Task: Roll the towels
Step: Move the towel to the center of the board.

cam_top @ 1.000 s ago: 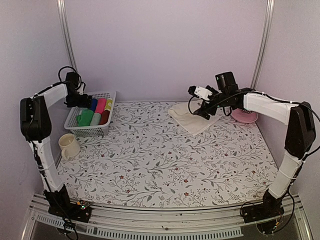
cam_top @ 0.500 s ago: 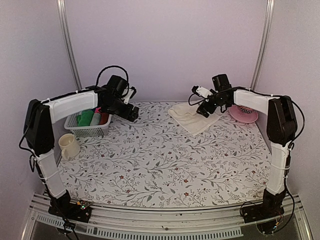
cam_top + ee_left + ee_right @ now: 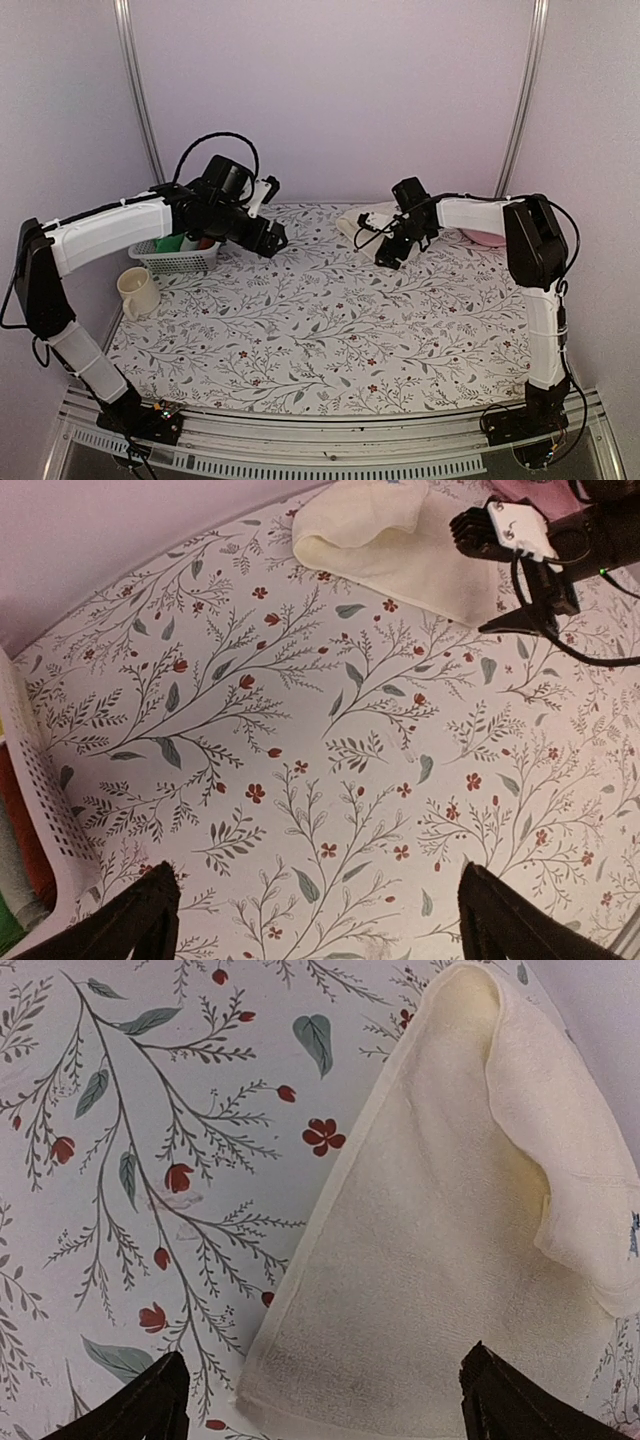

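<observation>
Mug (image 3: 137,291): cream, upright on the surface (image 3: 330,330) at the left edge, just in front of the basket.
Basket (image 3: 165,263): white and perforated, at the far left, largely hidden behind the left arm in the overhead view.
Green towel (image 3: 171,243): inside the basket. Only a strip showing past the arm, so cannot tell whether rolled.
Left hand (image 3: 268,237): out over bare floral surface just right of the basket. Fingers (image 3: 150,920) spread wide with nothing between them. Well apart from both towels.
Cream towel (image 3: 362,222): unrolled on the surface at the far side, right of centre. Mostly flat, with one far corner folded back over itself and a small dark mark at the right edge in the right wrist view.
Right hand (image 3: 385,252): above the near-left part of the cream towel. Fingers (image 3: 150,1405) spread wide, straddling the cloth's near edge and gripping nothing. Cannot tell whether touching the cloth.
Pink dish (image 3: 487,238): on the surface at the far right, mostly hidden behind the right arm.
</observation>
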